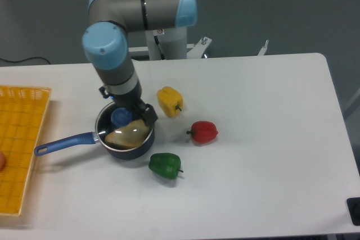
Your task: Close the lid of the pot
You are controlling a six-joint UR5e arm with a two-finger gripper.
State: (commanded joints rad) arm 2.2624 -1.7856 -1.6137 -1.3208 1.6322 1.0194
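Sitting on the white table (253,111), the pot (125,151) is a small dark navy saucepan whose long blue handle (64,143) runs out to the camera's left and slightly toward the near edge, so the pot's long axis lies nearly left to right. Its handle tip ends just beside the yellow basket (22,144). Over the pot's mouth lies the lid (129,133), a clear glass disc that looks seated flat; its blue knob (120,117) shows at the far left of the pot's opening. Something tan inside the pot can be made out through the glass.

Directly above the pot's far right rim, the gripper (145,114) hangs down from the grey and blue arm (115,49), its black fingers above the lid's edge; they are spread, not pinching the lid.

Beyond the pot to the right is a yellow pepper (169,101). Right of the pot rests a red pepper (203,132). Just in front of the pot, nearly touching it, lies a green pepper (165,165).
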